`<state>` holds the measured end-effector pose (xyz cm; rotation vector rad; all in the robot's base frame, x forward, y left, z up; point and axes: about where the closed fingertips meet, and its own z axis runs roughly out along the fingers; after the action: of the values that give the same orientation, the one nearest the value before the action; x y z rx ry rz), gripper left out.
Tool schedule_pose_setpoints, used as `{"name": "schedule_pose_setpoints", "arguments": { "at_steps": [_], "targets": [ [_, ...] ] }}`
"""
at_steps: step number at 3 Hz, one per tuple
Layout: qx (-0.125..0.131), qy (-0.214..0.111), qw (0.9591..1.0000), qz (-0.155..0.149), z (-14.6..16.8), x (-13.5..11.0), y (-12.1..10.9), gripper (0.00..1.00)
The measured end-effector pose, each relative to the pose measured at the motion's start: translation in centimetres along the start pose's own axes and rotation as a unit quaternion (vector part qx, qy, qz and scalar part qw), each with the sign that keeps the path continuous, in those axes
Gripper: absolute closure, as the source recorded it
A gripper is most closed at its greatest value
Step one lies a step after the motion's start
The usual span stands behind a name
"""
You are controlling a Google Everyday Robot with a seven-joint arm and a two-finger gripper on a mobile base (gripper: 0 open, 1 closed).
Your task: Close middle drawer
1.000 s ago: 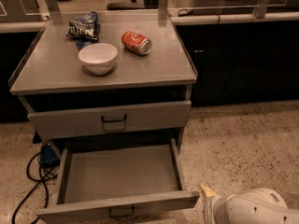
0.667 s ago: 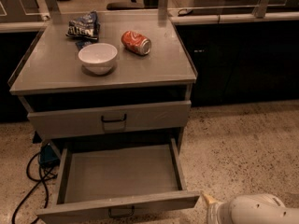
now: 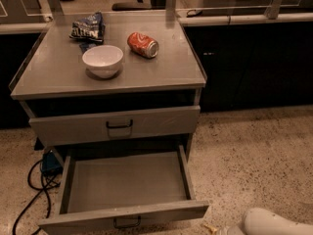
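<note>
Grey metal bench [image 3: 146, 77]: stood mid-scene with a flat top and drawers below its front edge.
Middle drawer [image 3: 127, 182]: hung pulled far out past the bench's front edge, a wide shallow tray facing up, with its low front panel nearest the camera.
Drawer handle [image 3: 127, 223]: sat small and dark at the middle of that low panel.
Upper drawer [image 3: 161, 123]: sat pushed in just under the bench's front edge, with a taller front.
Gripper [image 3: 244, 226]: showed only as a pale rounded housing low on the floor side, out beyond the bench's front right corner; could not be told whether wide or narrow.
Drawer against gripper: lay beside the gripper, toward the bench's left edge; right end of the front panel came near the housing but stayed apart from it, with a strip of speckled floor [image 3: 254, 155] between.
White bowl [image 3: 102, 60]: stood upright on the bench top, left of centre.
Red can [image 3: 143, 45]: lay on its side just beside the bowl, toward the rear edge.
Snack bag [image 3: 89, 28]: lay behind the bowl, by the rear edge.
Black cables [image 3: 34, 195]: trailed over the floor off the bench's left edge.
</note>
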<state>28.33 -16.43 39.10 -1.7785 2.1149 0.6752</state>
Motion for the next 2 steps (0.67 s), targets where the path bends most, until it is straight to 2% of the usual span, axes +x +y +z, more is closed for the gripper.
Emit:
{"name": "schedule_pose_setpoints", "arguments": {
  "at_steps": [1, 2],
  "targets": [
    [-0.048, -0.022, 0.9983, -0.025, 2.24, 0.32, 1.74, 0.0],
    [-0.049, -0.022, 0.9982, -0.024, 2.31, 0.38, 1.88, 0.0]
  ]
}}
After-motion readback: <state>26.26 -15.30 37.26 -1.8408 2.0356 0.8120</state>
